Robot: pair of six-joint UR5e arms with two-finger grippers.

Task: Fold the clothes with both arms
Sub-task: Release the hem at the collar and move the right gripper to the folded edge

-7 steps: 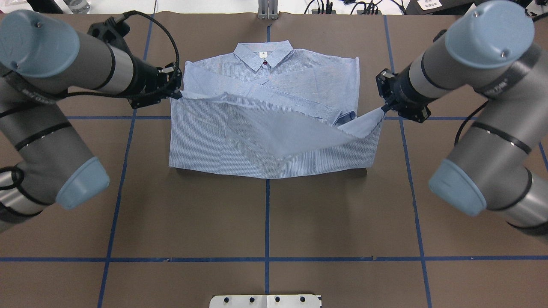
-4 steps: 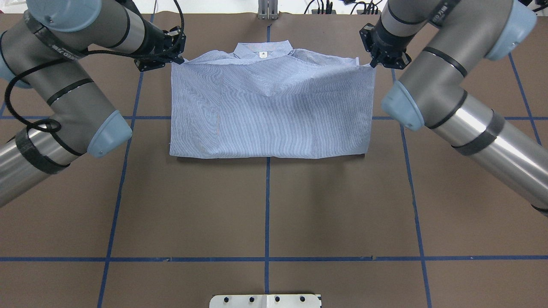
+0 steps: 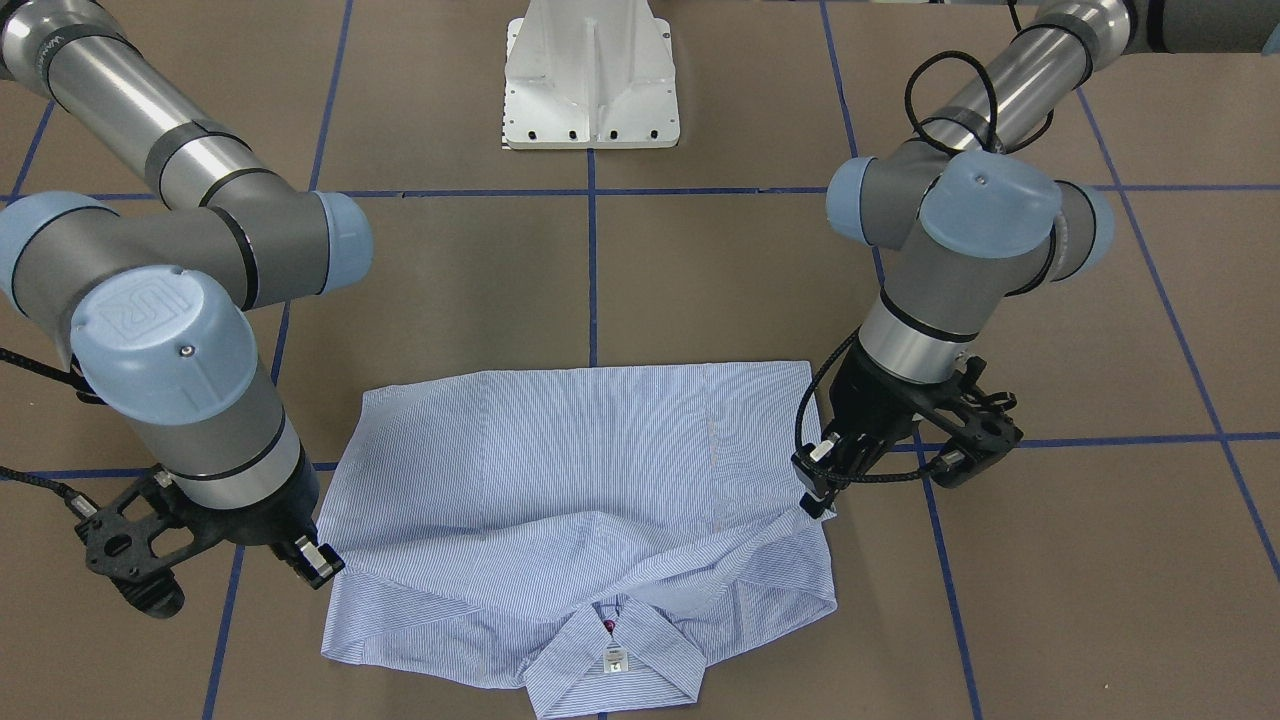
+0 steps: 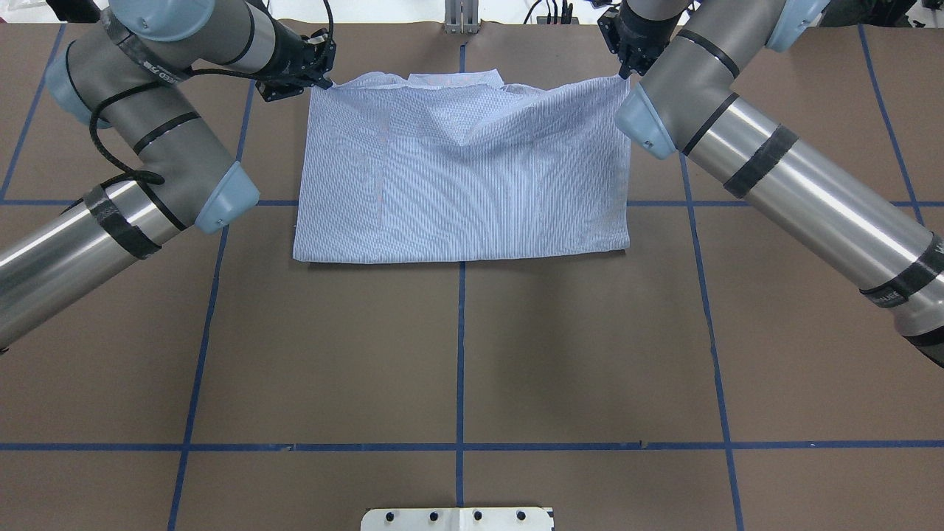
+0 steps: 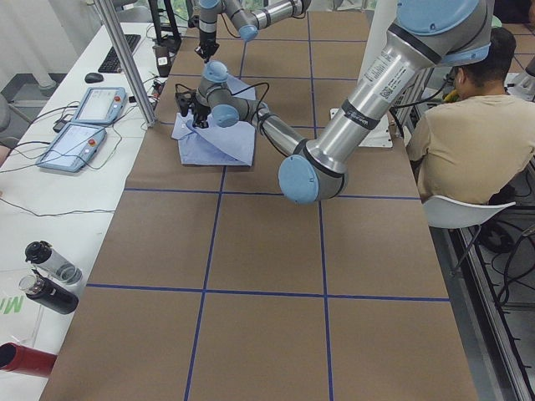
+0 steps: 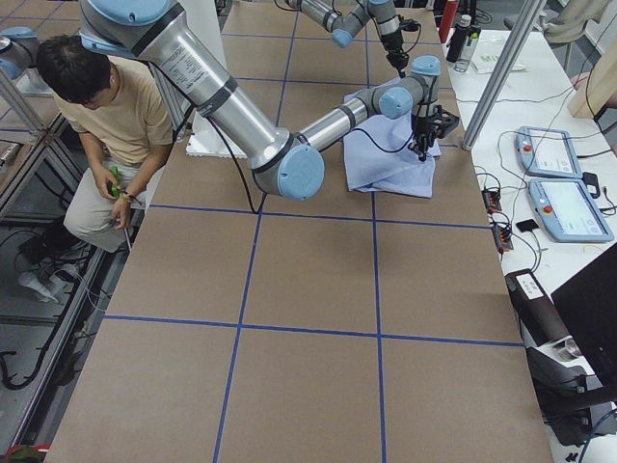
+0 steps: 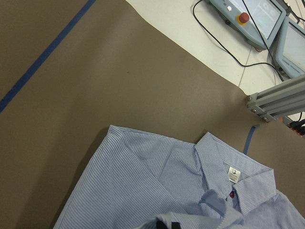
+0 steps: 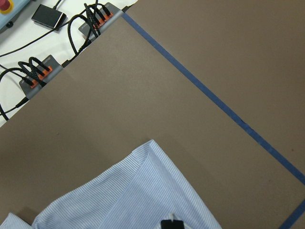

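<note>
1. The shirt [image 4: 464,184] lies in the upper middle of the overhead view, on the brown table [image 4: 332,354]. It is doubled over so that its hem edge is carried up to the shoulders.
2. The left gripper [image 4: 322,80] is clamped on the hem corner at the cloth's upper left, and the right gripper [image 4: 623,72] on the corner at its upper right. In each wrist view, cloth is seen gathered at a black fingertip along the bottom edge of the frame.
3. The step in hand is judged to be the laying down of the carried edge. It is best done with both corners lowered together and level, and kept drawn apart so that the sag at mid-edge is pulled out before release.
4. The edge should be set just short of the collar [image 3: 610,655], seen at the bottom of the front-facing view, so that the neck label [image 7: 233,173] and red button [image 7: 231,194] are not buried.
5. The crease along the cloth's lower edge in the overhead view is straight and square to the blue tape lines [image 4: 460,354]. It should not be dragged as the grip is let go.
6. The fabric is thin and soft, light blue with fine white stripes. A shallow V-shaped dip is formed between the grippers, and loose wrinkles are seen near the stiffer, pointed collar. The table covering is matte and paper-like.
</note>
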